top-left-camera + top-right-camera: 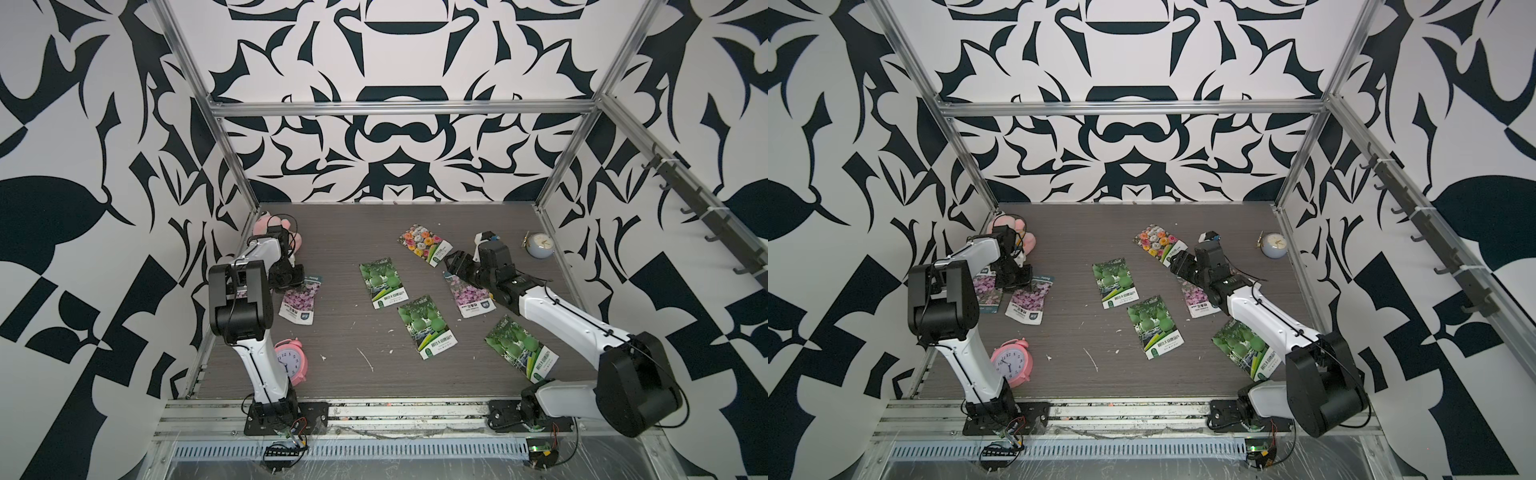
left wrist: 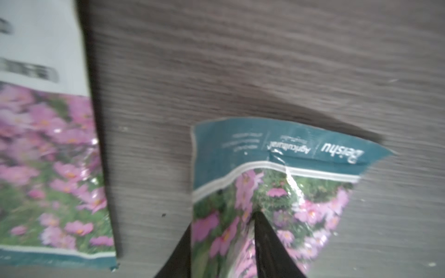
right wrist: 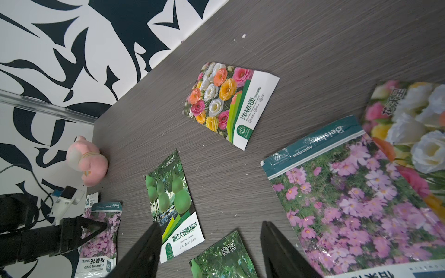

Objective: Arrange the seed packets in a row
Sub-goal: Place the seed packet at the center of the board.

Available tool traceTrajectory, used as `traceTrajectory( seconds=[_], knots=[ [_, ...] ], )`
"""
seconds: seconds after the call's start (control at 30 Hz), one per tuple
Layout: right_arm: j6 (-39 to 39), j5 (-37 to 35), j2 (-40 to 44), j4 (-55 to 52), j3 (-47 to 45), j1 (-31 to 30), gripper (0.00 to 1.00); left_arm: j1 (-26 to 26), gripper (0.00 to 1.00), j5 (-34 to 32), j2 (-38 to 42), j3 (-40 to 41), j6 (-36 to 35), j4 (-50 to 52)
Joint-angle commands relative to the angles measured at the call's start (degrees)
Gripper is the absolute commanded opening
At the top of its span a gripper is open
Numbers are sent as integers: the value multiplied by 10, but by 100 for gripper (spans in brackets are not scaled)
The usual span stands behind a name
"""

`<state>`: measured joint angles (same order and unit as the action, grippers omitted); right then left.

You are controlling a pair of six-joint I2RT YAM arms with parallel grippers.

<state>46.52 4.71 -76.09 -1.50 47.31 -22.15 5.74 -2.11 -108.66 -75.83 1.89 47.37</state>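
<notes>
Seed packets lie scattered flat on the grey table. Three green gourd packets run from the middle toward the front right. A bloom packet lies further back, and a second one shows beside the right purple packet. My left gripper stands at the top of the left purple packet, jaws apart, with the packet's buckled sheet rising between them. Another purple packet lies left of it. My right gripper hovers open over bare table.
A pink alarm clock stands front left by the left arm's base. A pink plush sits in the back left corner. A pale round clock stands back right. Metal frame posts and patterned walls bound the table.
</notes>
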Motion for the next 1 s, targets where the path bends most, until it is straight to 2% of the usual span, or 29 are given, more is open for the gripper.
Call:
traceTrajectory(
  seconds=[0.0,0.07,0.17,0.3,0.5,0.57,0.67,0.73,0.87,0.93,0.97],
  knots=[
    [-4,-2,13,16,0,2,69,1,30,23,32,8,4,1],
    [-1,1,12,17,0,2,69,0,18,22,28,8,2,8],
    [0,4,12,19,-2,2,69,1,6,29,28,4,1,13],
    [-1,9,13,19,-4,2,69,0,3,69,49,6,3,6],
    [2,18,13,20,-5,1,68,0,3,148,114,26,72,-5],
    [4,25,9,29,-4,-1,68,1,3,168,140,44,134,-28],
    [0,41,-16,37,9,-23,67,-11,1,175,186,102,281,-69],
    [-12,53,-47,35,33,-52,66,-36,3,132,233,165,399,-119],
    [-28,64,-106,21,79,-111,65,-77,9,63,328,283,592,-224],
    [-32,66,-134,18,99,-139,65,-99,19,30,370,332,679,-267],
    [-33,67,-145,18,106,-147,65,-109,22,22,380,343,699,-278]
  ],
)
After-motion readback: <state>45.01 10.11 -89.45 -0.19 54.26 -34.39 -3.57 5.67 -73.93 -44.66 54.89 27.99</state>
